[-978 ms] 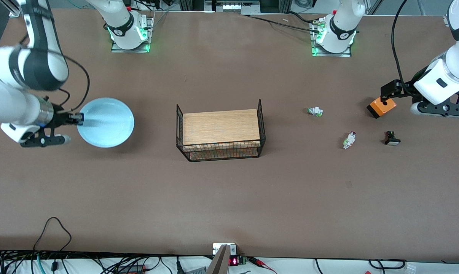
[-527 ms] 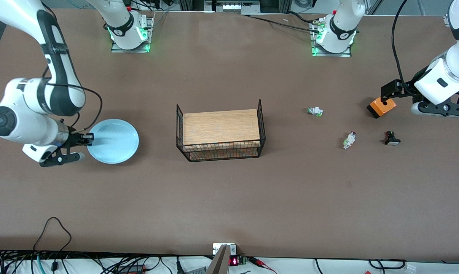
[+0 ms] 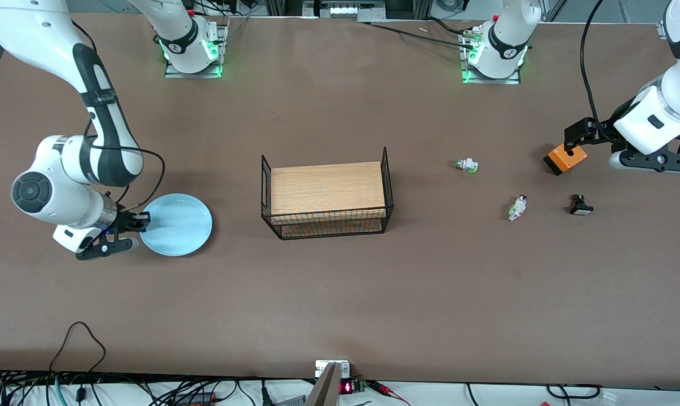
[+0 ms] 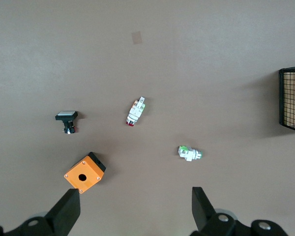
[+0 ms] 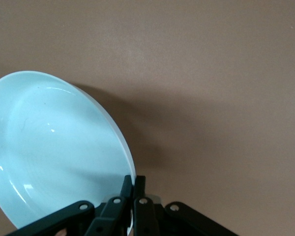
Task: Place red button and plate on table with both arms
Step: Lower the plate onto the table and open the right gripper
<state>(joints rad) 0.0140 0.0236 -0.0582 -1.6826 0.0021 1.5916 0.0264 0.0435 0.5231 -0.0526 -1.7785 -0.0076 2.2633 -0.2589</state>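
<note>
The pale blue plate [image 3: 175, 224] hangs tilted, low over the table [image 3: 340, 293] at the right arm's end. My right gripper [image 3: 142, 217] is shut on its rim; in the right wrist view the right gripper [image 5: 136, 183] pinches the plate [image 5: 54, 152] and a shadow lies beneath it. The red button [image 3: 517, 207] lies on its side on the table toward the left arm's end. My left gripper [image 3: 578, 135] hovers open and empty above an orange box [image 3: 565, 158]. In the left wrist view the left gripper [image 4: 135, 209] has bare table between its fingers, and the red button [image 4: 135, 111] lies clear of it.
A wood-topped black wire rack [image 3: 327, 194] stands mid-table. A green-capped white piece [image 3: 466, 165] and a black piece with a white cap [image 3: 581, 205] lie near the red button. Cables run along the table edge nearest the front camera.
The right arm has carried the plate toward the front camera and lower over the table. The left arm and the small pieces have not moved.
</note>
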